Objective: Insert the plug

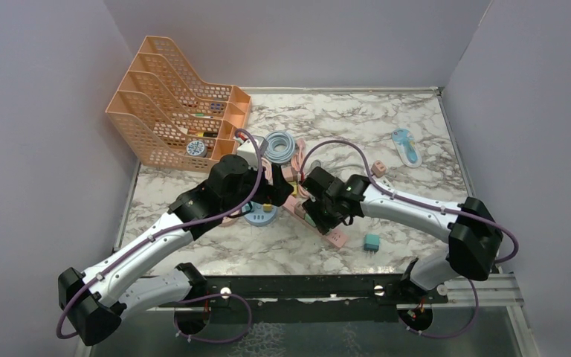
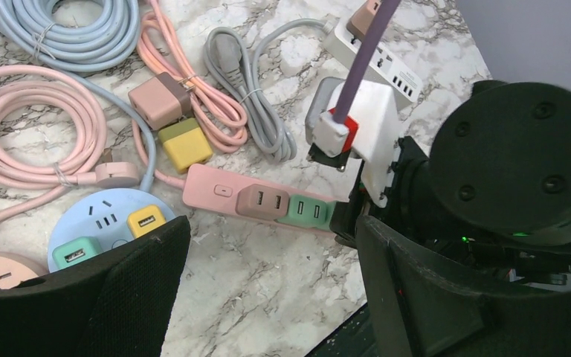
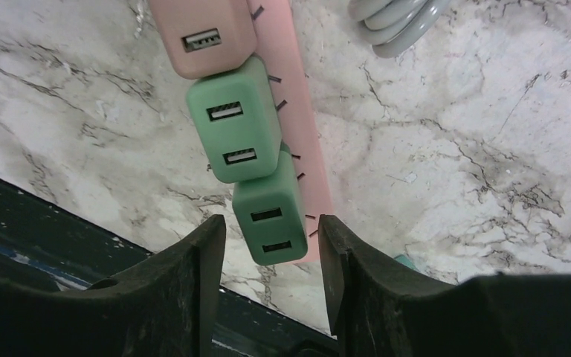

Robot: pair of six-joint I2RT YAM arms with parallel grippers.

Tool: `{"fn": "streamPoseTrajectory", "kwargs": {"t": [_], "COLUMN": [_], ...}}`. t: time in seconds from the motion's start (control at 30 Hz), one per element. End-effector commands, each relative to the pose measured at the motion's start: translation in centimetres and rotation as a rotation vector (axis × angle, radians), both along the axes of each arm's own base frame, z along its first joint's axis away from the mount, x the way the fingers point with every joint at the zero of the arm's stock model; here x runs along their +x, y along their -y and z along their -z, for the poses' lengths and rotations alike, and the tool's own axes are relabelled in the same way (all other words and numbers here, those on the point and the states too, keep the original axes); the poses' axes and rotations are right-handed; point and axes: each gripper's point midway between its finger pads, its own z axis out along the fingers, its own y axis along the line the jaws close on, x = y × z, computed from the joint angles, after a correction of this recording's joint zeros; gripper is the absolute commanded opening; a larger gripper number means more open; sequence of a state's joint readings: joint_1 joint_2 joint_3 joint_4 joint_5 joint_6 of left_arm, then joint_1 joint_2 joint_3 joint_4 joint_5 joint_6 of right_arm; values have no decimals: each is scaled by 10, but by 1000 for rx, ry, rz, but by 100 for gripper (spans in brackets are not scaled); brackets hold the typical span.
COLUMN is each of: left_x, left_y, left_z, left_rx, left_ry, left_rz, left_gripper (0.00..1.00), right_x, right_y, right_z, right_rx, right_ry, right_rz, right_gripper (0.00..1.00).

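The right fingers (image 3: 193,290) stand a little spread, one on each side of the green plug (image 3: 265,201). We see a thin gap on both flanks, so they bracket its near end without pinching it. That plug sits on the pink power strip (image 3: 297,111) as the last in a row of three, end to end against a second green charger (image 3: 234,130), which in turn meets a pink charger (image 3: 201,30). Its face with two USB ports points up at the wrist camera, its long axis runs along the strip's own, and its prongs are hidden from us. From above, the strip lies slantwise at the middle of the desk (image 1: 386,119), running from far left to near right. The left fingers (image 2: 119,297) are spread wide with nothing between them, held high over the desk by the far left end of the strip. Beside them a round blue socket hub (image 2: 104,216) carries a yellow adapter (image 2: 147,219) and a green adapter (image 2: 74,253). Beyond lie a pink cable (image 2: 30,126), a light-blue cable (image 2: 82,30) and a grey cable (image 2: 245,82), all coiled. A loose teal adapter (image 1: 372,242) rests by the right arm, apart from the strip. In the far left corner stands an orange file rack (image 1: 163,97) with stepped tiers. Its nearest tier holds a round disc (image 1: 195,148), and the others hold small items we cannot make out.
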State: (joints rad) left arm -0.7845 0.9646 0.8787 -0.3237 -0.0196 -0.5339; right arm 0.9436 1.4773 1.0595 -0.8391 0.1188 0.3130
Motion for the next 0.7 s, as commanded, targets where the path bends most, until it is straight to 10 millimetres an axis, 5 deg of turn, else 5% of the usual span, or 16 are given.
{"fn": "streamPoseTrajectory", "kwargs": {"t": [0.0, 0.2, 0.37, 0.67], "left_x": [4, 4, 4, 9], "left_y": [-1, -3, -7, -13], "left_z": [-21, -22, -22, -28], "left_rx": [-43, -45, -41, -24], "left_ry": [31, 35, 39, 66], "left_rz": [-22, -30, -42, -69], "left_gripper": [83, 83, 83, 83], "right_x": [-2, -3, -6, -4], "right_y": [4, -1, 6, -3], "right_z": [5, 16, 33, 69], "right_rx": [-38, -44, -83, -89], "right_ry": [-45, -79, -103, -134], "right_rz": [-17, -63, -73, -89], "right_gripper": [47, 27, 2, 1]}}
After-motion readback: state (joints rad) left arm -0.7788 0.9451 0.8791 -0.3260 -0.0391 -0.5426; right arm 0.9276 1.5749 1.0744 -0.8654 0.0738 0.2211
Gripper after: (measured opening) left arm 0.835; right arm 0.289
